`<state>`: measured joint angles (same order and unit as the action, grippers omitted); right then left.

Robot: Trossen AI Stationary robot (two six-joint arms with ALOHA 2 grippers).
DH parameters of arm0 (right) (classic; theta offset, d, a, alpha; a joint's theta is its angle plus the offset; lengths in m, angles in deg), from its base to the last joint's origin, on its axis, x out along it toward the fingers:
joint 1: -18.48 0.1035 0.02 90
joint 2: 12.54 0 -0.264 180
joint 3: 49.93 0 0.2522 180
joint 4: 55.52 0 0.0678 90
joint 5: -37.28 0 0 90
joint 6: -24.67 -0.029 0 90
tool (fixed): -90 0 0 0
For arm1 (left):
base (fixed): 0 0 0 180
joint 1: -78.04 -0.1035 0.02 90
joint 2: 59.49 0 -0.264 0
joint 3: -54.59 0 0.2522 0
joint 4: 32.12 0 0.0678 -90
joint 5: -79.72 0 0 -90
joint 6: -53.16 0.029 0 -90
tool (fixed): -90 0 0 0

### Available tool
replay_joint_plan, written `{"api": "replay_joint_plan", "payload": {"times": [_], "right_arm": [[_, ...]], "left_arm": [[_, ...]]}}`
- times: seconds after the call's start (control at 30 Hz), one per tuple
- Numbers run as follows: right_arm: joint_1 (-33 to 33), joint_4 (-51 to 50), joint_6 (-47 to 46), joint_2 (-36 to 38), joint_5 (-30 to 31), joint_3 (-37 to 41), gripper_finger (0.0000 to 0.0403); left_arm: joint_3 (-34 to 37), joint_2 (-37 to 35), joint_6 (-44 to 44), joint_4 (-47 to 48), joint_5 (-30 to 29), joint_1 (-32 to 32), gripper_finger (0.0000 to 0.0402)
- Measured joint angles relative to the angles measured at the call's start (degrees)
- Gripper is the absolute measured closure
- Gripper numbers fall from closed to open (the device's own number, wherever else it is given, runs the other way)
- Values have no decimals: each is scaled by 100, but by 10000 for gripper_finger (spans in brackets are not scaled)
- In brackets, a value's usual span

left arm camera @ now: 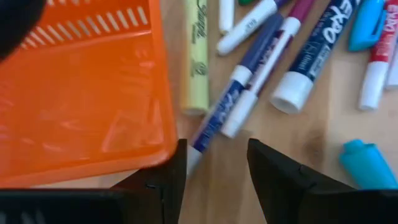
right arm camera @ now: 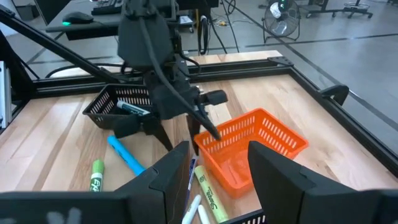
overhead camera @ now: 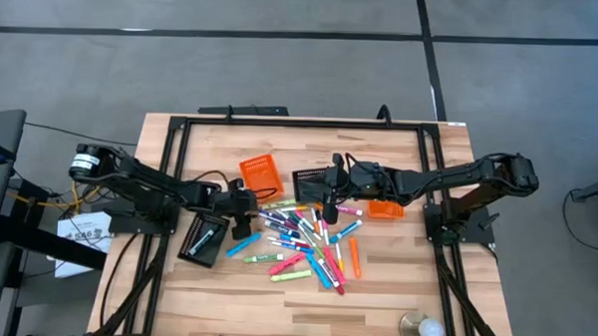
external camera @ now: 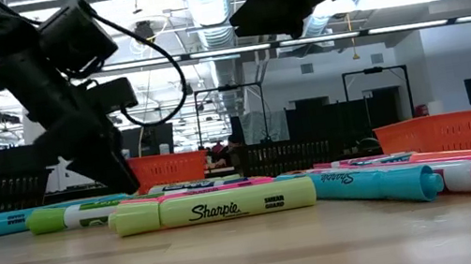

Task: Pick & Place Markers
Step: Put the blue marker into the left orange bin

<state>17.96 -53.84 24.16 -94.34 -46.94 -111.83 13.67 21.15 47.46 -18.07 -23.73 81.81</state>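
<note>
The markers (overhead camera: 306, 243) lie in a loose pile of mixed colours at the table's middle; the low view shows a yellow-green one (external camera: 214, 207) lying flat in front. My left gripper (overhead camera: 242, 224) hovers open at the pile's left edge, next to an orange basket (left arm camera: 81, 93). The near end of a blue-and-white marker (left arm camera: 217, 118) lies between its fingers (left arm camera: 177, 171); I cannot tell whether they touch it. My right gripper (overhead camera: 330, 207) is open above the pile's far side and holds nothing (right arm camera: 214, 174).
An orange basket (overhead camera: 260, 175) and a black basket (overhead camera: 310, 181) stand far of the pile, and a second orange basket (overhead camera: 385, 208) to its right. A black basket (right arm camera: 118, 106) by the left arm holds a marker. A black frame (overhead camera: 169, 163) edges the table.
</note>
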Motion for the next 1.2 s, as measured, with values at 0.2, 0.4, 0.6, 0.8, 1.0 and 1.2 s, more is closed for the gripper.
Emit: {"api": "replay_joint_plan", "payload": {"times": [0.2, 0.4, 0.6, 0.8, 1.0, 1.2], "right_arm": [[0, 0, 0, 0, 1, 0, 252], [0, -2, 0, 0, 0, 0, 253], [0, -7, -2, 0, 0, 0, 254], [0, -4, -1, 0, 0, 0, 254], [5, -13, -2, 0, 1, 0, 257], [11, -46, -72, 0, 2, 0, 258]], "left_arm": [[0, 4, 688, -189, 1, -261, 238], [0, 236, 762, -190, 413, -418, 239], [-28, 627, 728, -312, 509, -420, 242], [-20, 594, 676, -280, 584, -407, 294], [17, 247, 521, -151, 1275, -381, 381], [15, -623, 436, -220, 1246, -104, 366]]}}
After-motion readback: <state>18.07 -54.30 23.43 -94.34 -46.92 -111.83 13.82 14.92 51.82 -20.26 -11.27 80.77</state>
